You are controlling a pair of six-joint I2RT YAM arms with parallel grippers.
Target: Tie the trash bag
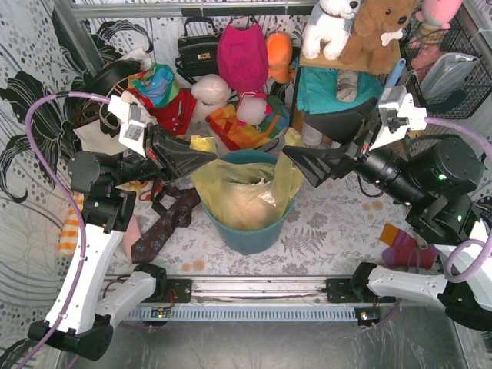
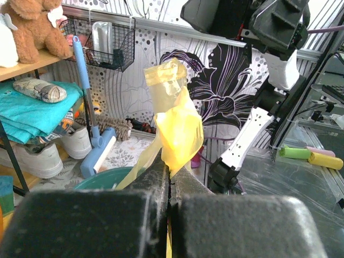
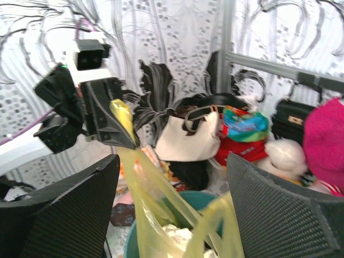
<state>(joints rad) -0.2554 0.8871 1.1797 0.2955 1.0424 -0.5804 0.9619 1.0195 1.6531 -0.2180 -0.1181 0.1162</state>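
Observation:
The trash bag (image 1: 238, 196), thin crinkly yellow plastic, lines a teal bin (image 1: 254, 234) at the table's middle, with crumpled paper inside. My left gripper (image 1: 211, 159) is shut on the bag's left flap and holds it up above the bin's left rim. In the left wrist view the flap (image 2: 174, 123) sticks out past the shut gripper (image 2: 171, 174). My right gripper (image 1: 298, 167) stands open at the bin's right rim. In the right wrist view the bag's right flap (image 3: 220, 226) hangs loose between the open gripper's (image 3: 172, 209) jaws, while the left gripper (image 3: 121, 137) pulls its flap taut.
Dark neckties (image 1: 165, 219) lie left of the bin. Behind it are stuffed toys, a black handbag (image 1: 198, 50) and a cream tote (image 3: 188, 140). A shelf with teal towels (image 1: 330, 88) stands back right. A striped sock (image 1: 403, 246) lies at the right.

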